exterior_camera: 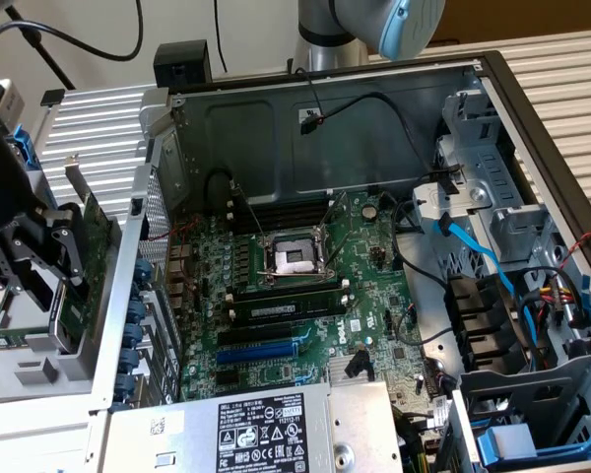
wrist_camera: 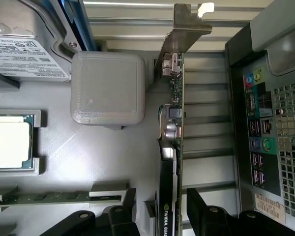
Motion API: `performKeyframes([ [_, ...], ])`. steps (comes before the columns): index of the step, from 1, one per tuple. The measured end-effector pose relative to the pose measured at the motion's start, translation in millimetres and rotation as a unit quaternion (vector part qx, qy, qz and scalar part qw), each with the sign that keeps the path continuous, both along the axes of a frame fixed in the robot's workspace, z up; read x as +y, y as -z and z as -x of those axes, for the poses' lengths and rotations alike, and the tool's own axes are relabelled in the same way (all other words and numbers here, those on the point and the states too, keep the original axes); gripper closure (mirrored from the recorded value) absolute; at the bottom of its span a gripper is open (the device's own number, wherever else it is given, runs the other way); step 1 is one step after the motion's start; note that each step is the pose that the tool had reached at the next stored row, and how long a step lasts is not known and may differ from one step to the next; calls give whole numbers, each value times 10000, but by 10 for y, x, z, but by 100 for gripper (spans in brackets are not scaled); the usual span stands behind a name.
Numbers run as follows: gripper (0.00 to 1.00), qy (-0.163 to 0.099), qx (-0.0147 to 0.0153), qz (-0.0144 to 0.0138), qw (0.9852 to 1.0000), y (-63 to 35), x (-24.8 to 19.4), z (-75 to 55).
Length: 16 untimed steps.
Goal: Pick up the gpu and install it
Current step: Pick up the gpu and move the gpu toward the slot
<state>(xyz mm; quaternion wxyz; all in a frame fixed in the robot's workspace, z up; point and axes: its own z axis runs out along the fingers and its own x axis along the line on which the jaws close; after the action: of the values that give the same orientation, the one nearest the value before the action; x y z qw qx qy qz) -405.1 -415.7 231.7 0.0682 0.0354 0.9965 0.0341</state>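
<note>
The gpu (wrist_camera: pixel 177 147) stands on edge in a grey holder tray (wrist_camera: pixel 88 162), its silver end bracket (wrist_camera: pixel 184 29) away from the wrist. My gripper (wrist_camera: pixel 162 199) is open and straddles the card. One black finger (wrist_camera: pixel 123 216) is on the shroud side with a gap. The other finger (wrist_camera: pixel 206 211) is close to the green board side. In the exterior view the gpu (exterior_camera: pixel 87 261) sits outside the open computer case at the exterior view's left, with the gripper (exterior_camera: pixel 59 276) around it. The green motherboard (exterior_camera: pixel 305 286) lies inside the case, with a blue slot (exterior_camera: pixel 266 348) near its front.
The tray also holds a processor (wrist_camera: pixel 7 142), a hard drive (wrist_camera: pixel 24 54), a grey block (wrist_camera: pixel 108 88) and a memory stick (wrist_camera: pixel 49 198). The case's rear port panel (wrist_camera: pixel 258 132) is right beside the card. A power supply (exterior_camera: pixel 266 429) and drive cages (exterior_camera: pixel 532 394) crowd the case.
</note>
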Motion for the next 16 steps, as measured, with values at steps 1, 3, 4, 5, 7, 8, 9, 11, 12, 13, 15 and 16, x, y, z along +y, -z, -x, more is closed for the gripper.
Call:
performKeyframes([
  [1,47,0,0,0,10000,0,0,0],
  [3,47,1,-1,-1,10000,1,1,-2],
  [4,47,1,-1,-1,10000,1,1,-9],
  [5,47,0,0,-1,10000,1,1,-20],
  [7,47,0,4,-6,10000,0,0,-34],
  [8,47,0,8,-9,10000,0,0,-37],
  [9,47,1,13,-13,10000,0,0,-38],
  [11,47,0,34,-23,10000,-8,0,-47],
  [12,47,1,47,-26,10000,-10,0,-47],
  [13,47,1,56,-30,10000,-10,0,-47],
  [15,47,0,63,-39,10000,-10,0,-48],
  [16,47,0,63,-43,10000,-10,0,-48],
])
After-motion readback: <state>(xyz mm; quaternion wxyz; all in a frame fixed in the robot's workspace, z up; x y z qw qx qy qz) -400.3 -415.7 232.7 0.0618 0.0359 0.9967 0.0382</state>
